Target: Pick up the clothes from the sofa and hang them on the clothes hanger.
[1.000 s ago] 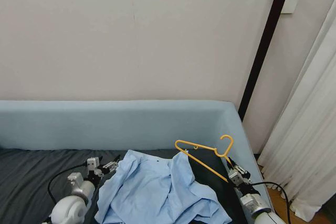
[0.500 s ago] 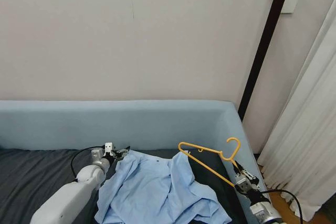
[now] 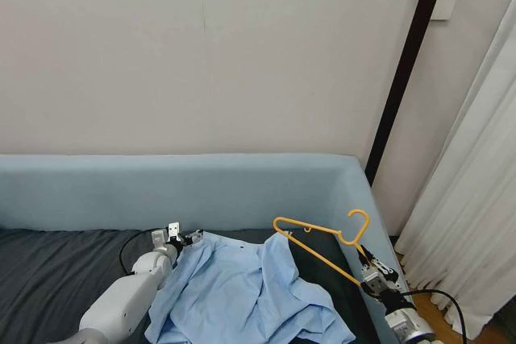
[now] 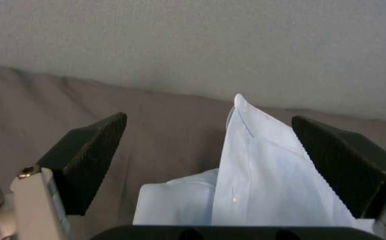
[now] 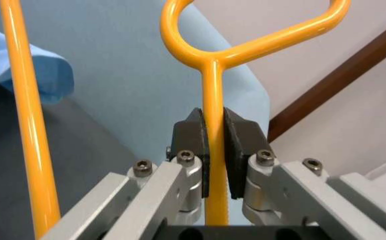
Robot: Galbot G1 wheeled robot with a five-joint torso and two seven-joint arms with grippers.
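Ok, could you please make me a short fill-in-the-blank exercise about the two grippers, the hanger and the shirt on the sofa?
1. The right gripper is ____ on the stem of the hanger.
2. The left gripper has its fingers ____, with an edge of the shirt between them.
3. The crumpled shirt is light ____ and lies on the sofa.

Missing words: shut; open; blue.
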